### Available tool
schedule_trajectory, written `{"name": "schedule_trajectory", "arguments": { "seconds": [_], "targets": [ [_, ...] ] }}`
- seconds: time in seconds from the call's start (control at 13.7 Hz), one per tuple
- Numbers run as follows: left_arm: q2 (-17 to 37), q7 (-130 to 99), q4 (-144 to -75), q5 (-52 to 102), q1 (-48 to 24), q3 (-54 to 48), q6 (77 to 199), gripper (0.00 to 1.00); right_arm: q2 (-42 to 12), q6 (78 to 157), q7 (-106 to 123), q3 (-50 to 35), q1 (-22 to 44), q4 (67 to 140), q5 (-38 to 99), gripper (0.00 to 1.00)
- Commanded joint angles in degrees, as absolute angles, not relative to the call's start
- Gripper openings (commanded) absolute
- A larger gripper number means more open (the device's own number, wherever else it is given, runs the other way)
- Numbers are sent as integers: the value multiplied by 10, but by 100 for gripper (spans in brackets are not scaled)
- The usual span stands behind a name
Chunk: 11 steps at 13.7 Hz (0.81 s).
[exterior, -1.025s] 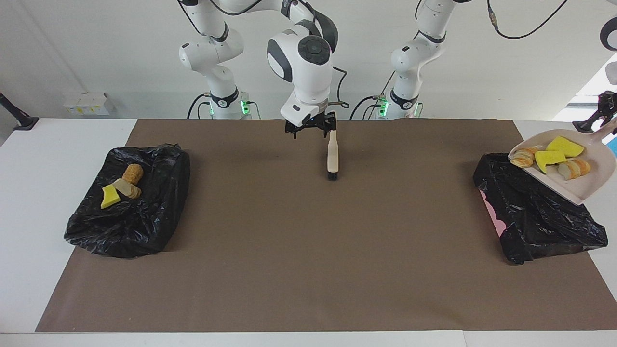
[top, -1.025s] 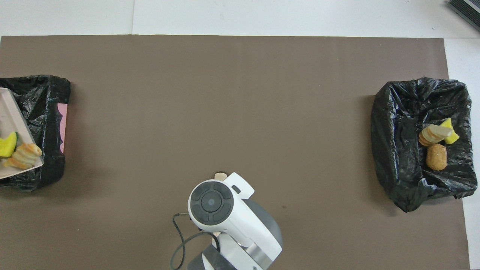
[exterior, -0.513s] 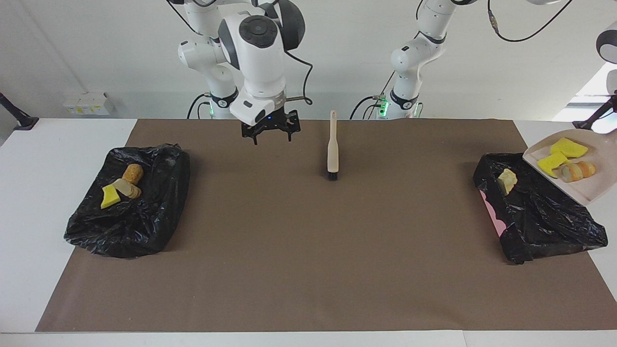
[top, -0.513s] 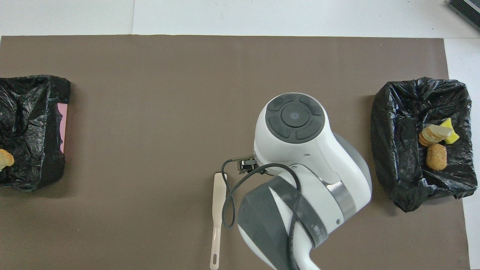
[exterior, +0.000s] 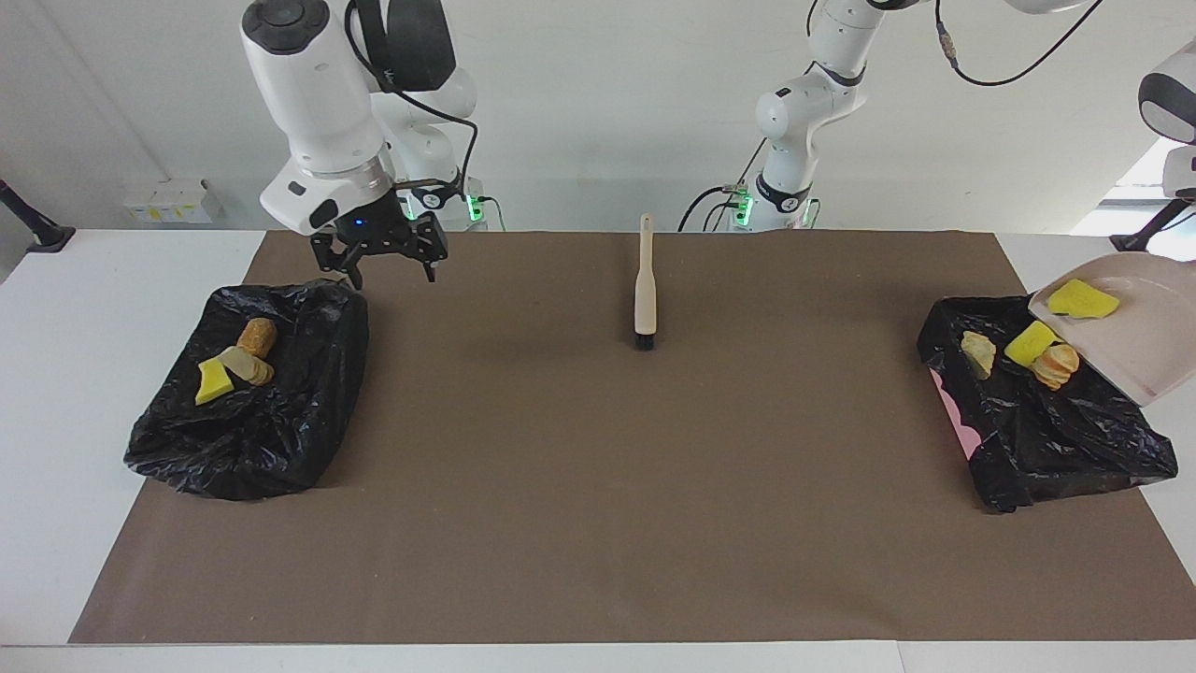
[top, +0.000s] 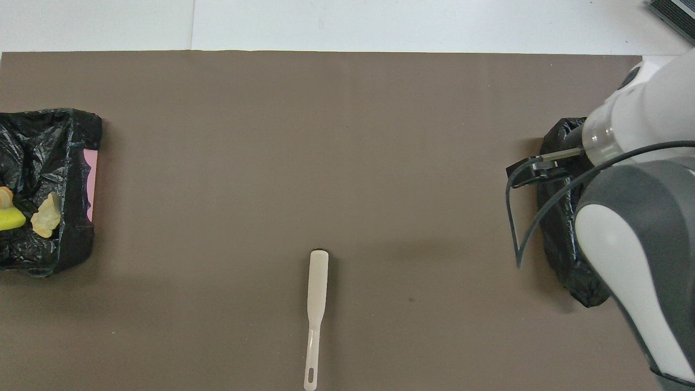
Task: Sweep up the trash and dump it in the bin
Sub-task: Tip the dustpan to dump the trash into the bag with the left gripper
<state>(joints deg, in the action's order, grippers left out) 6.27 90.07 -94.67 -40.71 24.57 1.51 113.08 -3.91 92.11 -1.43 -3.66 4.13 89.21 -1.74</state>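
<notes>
Our right gripper (exterior: pixel 383 254) spread and bare over the inner edge of one black bin (exterior: pixel 248 393), our left gripper unseen, tilted dustpan (exterior: pixel 1135 332) over the other bin's (exterior: pixel 1046 421) rim, trash (exterior: pixel 1042 353) in both bins, one piece on the dustpan, brush (exterior: pixel 644 285) lying mid-mat, open mat (exterior: pixel 598 486) around it.

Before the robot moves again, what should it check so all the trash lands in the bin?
1. Dustpan tilted over the bin: ok.
2. Dustpan emptied: not ok, one yellow piece lies on it.
3. Dumped pieces inside the bin: ok, three.
4. Brush lying free on the mat: ok.
5. Right gripper open over the other bin's edge: ok.
6. Left gripper's hold on the dustpan: cannot tell.
</notes>
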Motion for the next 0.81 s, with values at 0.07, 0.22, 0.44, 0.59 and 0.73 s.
{"name": "schedule_trajectory", "arguments": {
  "seconds": [0.07, 0.22, 0.44, 0.59, 0.73],
  "targets": [
    [54, 893, -937, -465, 229, 15, 1124, 0, -19, 909, 49, -41, -30, 894, -28, 100],
    [51, 892, -936, -493, 211, 15, 1112, 0, -9, 897, 49, -41, -51, 895, -19, 100],
    [47, 887, -936, -533, 188, 15, 1098, 0, 14, 892, -7, -41, -50, 902, -18, 100],
    [46, 840, -936, -560, 172, 14, 1082, 0, 21, 888, -5, -42, -51, 904, -16, 100],
    [46, 832, -936, -583, 161, 15, 1079, 0, 19, 889, -8, -40, -52, 903, -13, 100]
  ]
}}
